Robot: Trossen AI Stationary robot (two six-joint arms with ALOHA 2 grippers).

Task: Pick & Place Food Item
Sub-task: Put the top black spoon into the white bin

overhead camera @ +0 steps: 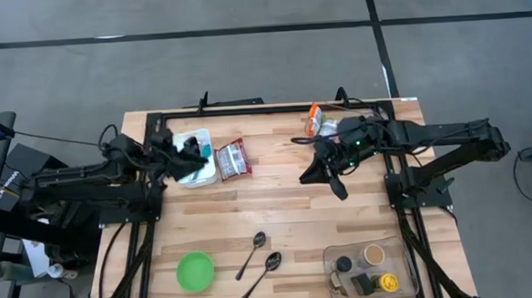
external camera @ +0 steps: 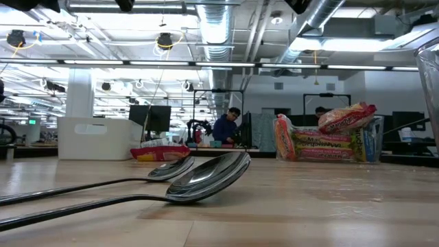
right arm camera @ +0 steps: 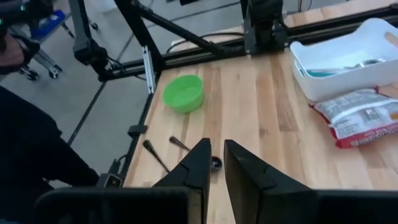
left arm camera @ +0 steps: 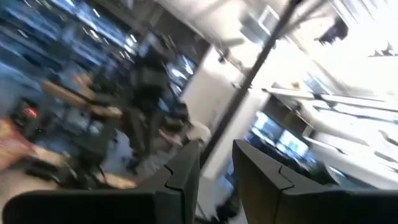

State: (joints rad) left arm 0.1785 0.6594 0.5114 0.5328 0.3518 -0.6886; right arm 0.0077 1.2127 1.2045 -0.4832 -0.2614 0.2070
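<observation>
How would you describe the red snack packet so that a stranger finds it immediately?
Look at the white bin at the table's back left. The red snack packet lies flat on the wood right beside it, toward the table's middle. It is the only red, crinkled wrapper there; the spoons lie much nearer the front.

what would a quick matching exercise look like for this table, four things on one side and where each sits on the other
Things:
1. green bowl
2. spoons
3. white bin
4. red packet

Places (high view):
A. middle of the near edge
B. far left, under the left arm's end
C. near left corner
D. just right of the white bin

Pairs: 1-C, 2-A, 3-B, 4-D
</observation>
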